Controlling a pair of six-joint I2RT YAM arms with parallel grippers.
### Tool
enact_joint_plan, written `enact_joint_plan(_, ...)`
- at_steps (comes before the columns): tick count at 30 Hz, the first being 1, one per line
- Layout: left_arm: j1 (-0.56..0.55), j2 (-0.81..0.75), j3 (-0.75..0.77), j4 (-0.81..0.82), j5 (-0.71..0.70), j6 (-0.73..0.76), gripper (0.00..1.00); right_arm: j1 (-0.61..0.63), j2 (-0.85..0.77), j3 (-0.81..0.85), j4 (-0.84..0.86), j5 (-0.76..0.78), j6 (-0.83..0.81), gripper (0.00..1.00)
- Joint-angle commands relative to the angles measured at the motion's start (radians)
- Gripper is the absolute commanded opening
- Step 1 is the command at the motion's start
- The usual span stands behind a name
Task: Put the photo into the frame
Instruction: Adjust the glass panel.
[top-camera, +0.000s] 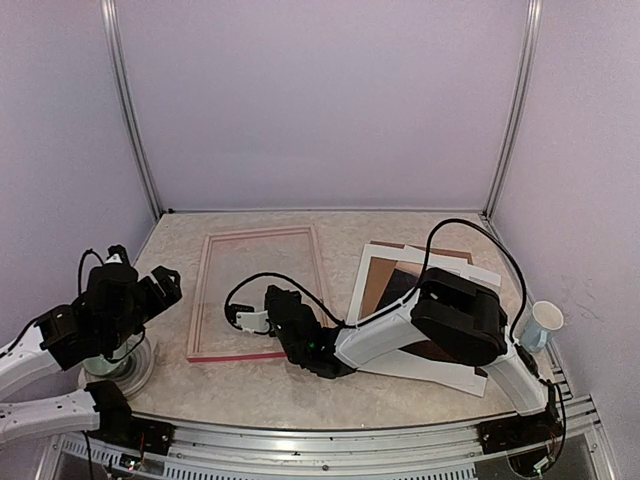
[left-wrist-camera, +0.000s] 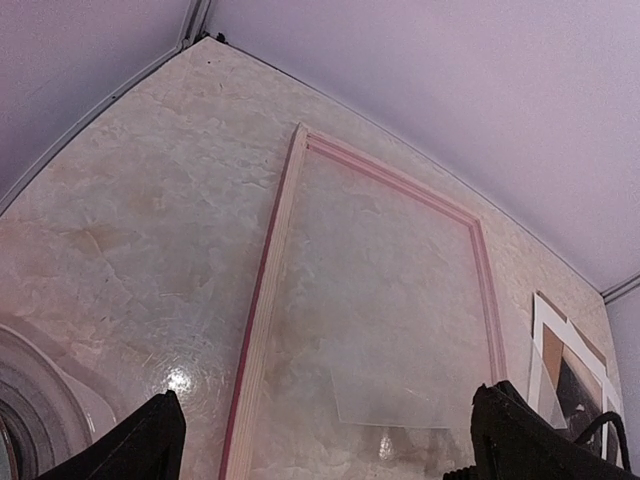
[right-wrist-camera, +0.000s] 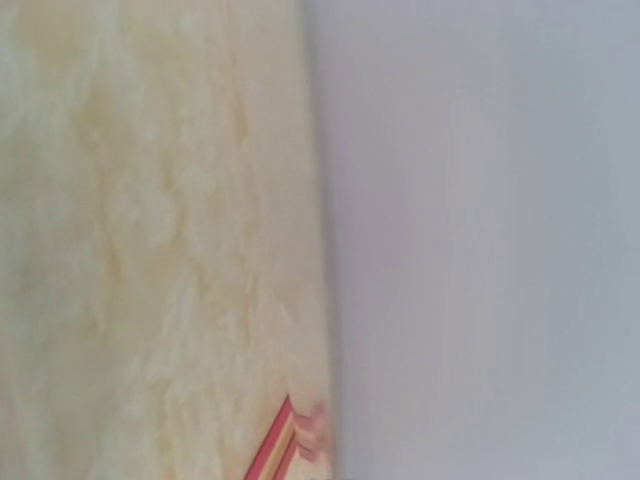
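The frame (top-camera: 203, 295) lies flat on the table left of centre, pink moulding outward (left-wrist-camera: 262, 320), with a clear sheet (left-wrist-camera: 430, 385) inside it. The dark photo (top-camera: 403, 282) lies in a stack at the right (left-wrist-camera: 578, 378), with a brown board (top-camera: 377, 283) and a white mat (top-camera: 478, 275), partly hidden by my right arm. My right gripper (top-camera: 248, 318) reaches low over the frame; it is shut, and I cannot see anything between its fingers. The right wrist view shows only one frame corner (right-wrist-camera: 278, 450). My left gripper (top-camera: 165, 285) (left-wrist-camera: 330, 450) hovers open left of the frame.
A mug stands at the right edge of the table. A round grey disc (top-camera: 125, 368) (left-wrist-camera: 30, 410) sits under my left arm. Purple walls close in the back and both sides.
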Motion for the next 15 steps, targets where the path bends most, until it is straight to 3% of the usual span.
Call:
enact_joint_plan(1,0.013,-0.016,-0.012,0.015,0.003,-0.003,0.99,0.029,0.036,-0.008,0.126,0.008,-0.061,0.01)
enact_joint_plan(15,0.022,-0.020,-0.015,0.018,0.012,0.003,0.99,0.044,0.057,-0.002,0.058,0.094,-0.044,0.01)
